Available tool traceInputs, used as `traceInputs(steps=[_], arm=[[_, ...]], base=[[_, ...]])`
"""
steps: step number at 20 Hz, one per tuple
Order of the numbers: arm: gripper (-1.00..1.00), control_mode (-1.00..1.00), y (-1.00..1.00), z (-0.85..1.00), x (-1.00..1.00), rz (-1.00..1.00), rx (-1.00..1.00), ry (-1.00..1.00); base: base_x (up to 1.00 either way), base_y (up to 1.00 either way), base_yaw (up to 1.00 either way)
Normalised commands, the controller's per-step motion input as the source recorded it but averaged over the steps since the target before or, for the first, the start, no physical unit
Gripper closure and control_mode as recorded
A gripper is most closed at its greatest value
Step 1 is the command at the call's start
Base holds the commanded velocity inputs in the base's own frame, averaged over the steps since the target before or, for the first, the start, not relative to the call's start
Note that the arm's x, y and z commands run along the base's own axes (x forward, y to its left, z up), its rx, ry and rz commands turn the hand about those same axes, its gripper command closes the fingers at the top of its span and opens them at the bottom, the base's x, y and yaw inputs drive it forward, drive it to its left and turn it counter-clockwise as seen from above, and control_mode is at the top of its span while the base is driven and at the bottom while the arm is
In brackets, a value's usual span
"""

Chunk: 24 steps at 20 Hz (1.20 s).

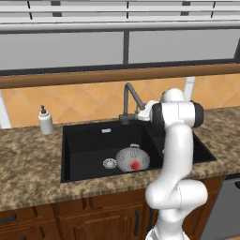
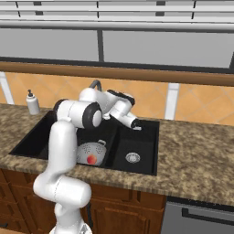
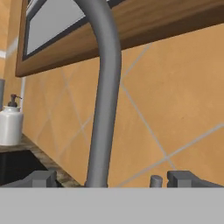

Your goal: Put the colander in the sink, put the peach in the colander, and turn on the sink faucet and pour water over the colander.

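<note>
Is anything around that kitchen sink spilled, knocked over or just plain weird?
Nothing stands out. The colander sits upright in the sink with the peach inside it. The soap bottle stands upright on the counter. No water runs from the faucet, and the open pincer is at its stem.

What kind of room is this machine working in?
It looks like a home kitchen, though a computer-drawn one. There is a black sink set into a speckled stone counter, a tall faucet in front of an orange tiled wall, and wooden cabinets below.
</note>
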Motion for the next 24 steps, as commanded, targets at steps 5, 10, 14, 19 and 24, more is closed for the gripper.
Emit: traceInputs(steps=[5, 10, 14, 19, 24], arm=[[-1.0, -1.0, 0.0, -0.14, 0.25, -0.07, 0.0, 0.0], [-1.0, -1.0, 0.0, -0.09, 0.24, -0.05, 0.0, 0.0], [-1.0, -1.0, 0.0, -0.06, 0.27, -0.03, 0.0, 0.0], [-1.0, -1.0, -0.07, -0.01, 0.14, 0.0, 0.0, 0.0], [-1.0, -1.0, -0.01, -0.06, 0.08, 0.0, 0.0, 0.0]], base=[[0.0, 0.0, 0.0], [0.0, 0.0, 0.0], [0.0, 0.0, 0.0], [0.0, 0.0, 0.0], [0.0, 0.0, 0.0]])
